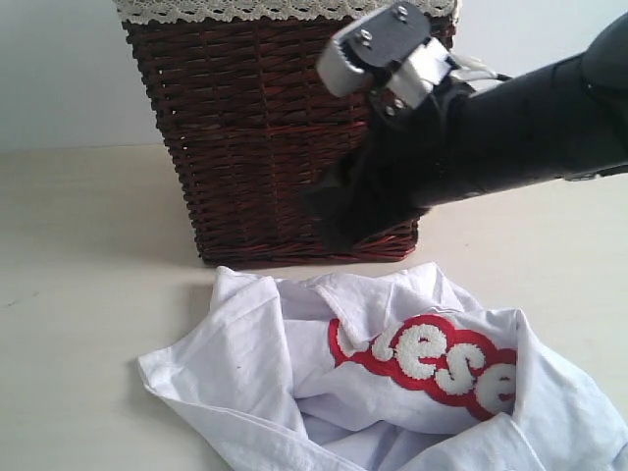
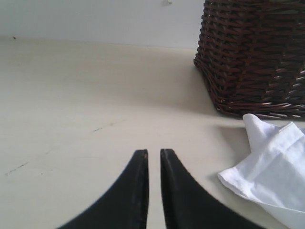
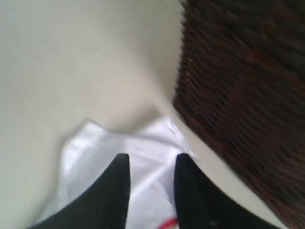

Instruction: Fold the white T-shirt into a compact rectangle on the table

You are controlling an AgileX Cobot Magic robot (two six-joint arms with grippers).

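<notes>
Left side first: the left gripper (image 2: pixel 153 157), black curved fingers pressed almost together and pinching nothing, hovers well above the bare, smooth pale beige table (image 2: pixel 71 105), with one corner of the shirt lying nearby. Centre: the large white cotton T-shirt (image 1: pixel 255 373) with fuzzy red-outlined lettering sits crumpled in a heap at five o'clock in the exterior view, just in front of the tall dark brown wicker basket (image 1: pixel 245 147) at twelve. No fold made yet, I'd judge; flattening and every fold remain. Right: the black right arm (image 1: pixel 530 128) reaches in from three o'clock, angled downward, its right gripper (image 3: pixel 151 164) spread apart above a shirt edge, gripping nothing.
</notes>
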